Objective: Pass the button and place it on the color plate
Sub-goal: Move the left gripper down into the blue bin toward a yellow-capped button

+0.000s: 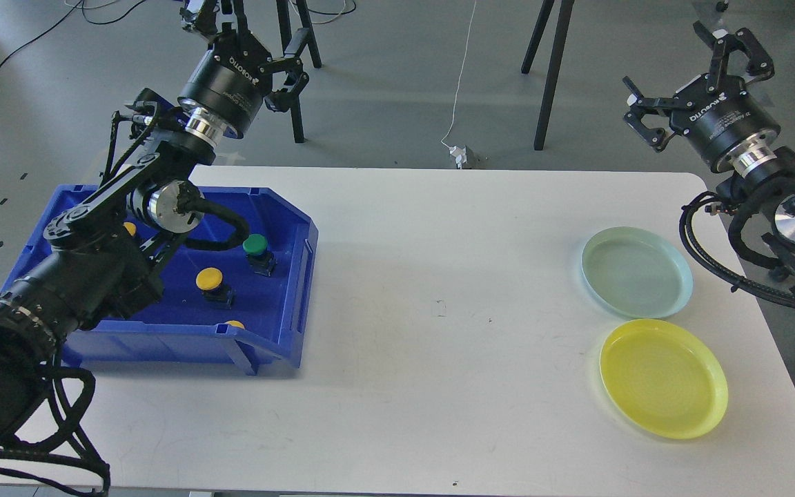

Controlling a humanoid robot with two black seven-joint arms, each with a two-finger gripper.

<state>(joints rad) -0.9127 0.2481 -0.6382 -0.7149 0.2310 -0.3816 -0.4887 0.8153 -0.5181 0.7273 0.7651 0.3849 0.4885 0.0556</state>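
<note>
A blue bin [299,290] sits on the left of the white table [439,359]. Inside it stand a green button [256,245] and a yellow button [209,279]. Two more yellow buttons show only in part, one by the front wall [235,324] and one behind my left arm [130,228]. My left gripper [252,38] is raised beyond the table's far edge, open and empty. On the right lie a pale green plate [635,271] and a yellow plate [663,378], both empty. My right gripper [691,79] hangs open beyond the table's far right corner, holding nothing.
My left arm [94,269] covers much of the bin's left half. Black stand legs [549,76] and a white cable with a plug [463,157] are on the floor behind the table. The table's right edge runs close to the plates.
</note>
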